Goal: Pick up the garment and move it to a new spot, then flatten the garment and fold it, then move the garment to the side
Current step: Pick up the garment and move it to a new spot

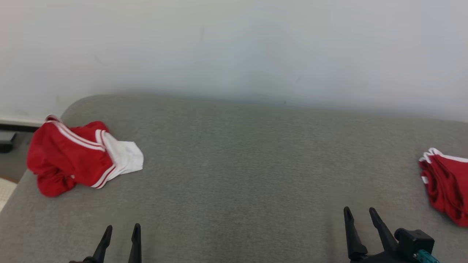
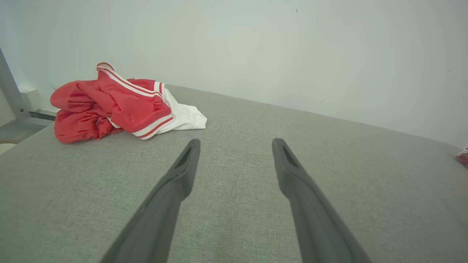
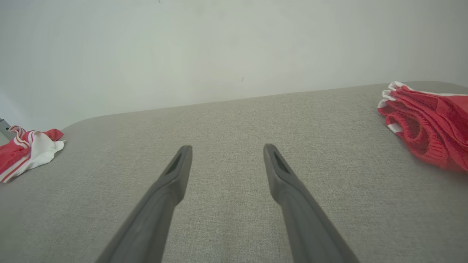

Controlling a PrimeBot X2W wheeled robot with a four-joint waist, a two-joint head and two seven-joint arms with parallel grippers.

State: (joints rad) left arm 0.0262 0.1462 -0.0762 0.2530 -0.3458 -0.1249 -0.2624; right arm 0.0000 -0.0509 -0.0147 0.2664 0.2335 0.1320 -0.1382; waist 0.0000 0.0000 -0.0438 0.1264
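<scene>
Two grippers, two garments, one grey upholstered surface.

Head view. Crumpled red-and-white garment (image 1: 78, 157): heaped at the far left corner of the grey upholstered surface (image 1: 237, 164), close to its edge. Folded red garment (image 1: 448, 186): at the right edge, well apart from the heap. Left gripper (image 1: 122, 229): low left, fingers parted, nothing between them. Right gripper (image 1: 360, 211): low right, likewise parted and empty.

Left wrist view. Left gripper (image 2: 236, 144): jaws spread wide, holding nothing. The crumpled red-and-white garment (image 2: 117, 106) lies ahead and to the left of the fingertips, untouched.

Right wrist view. Right gripper (image 3: 226, 149): jaws wide, empty, over bare cloth. Folded red garment (image 3: 427, 120) to the right, the heap (image 3: 25, 151) far left.

Step in hand, by my reading: the first, with the pick-up not yet begun. The next move likely calls for the left gripper to reach forward-left, close on a raised fold of the heap, and lift it clear toward the open middle.
</scene>
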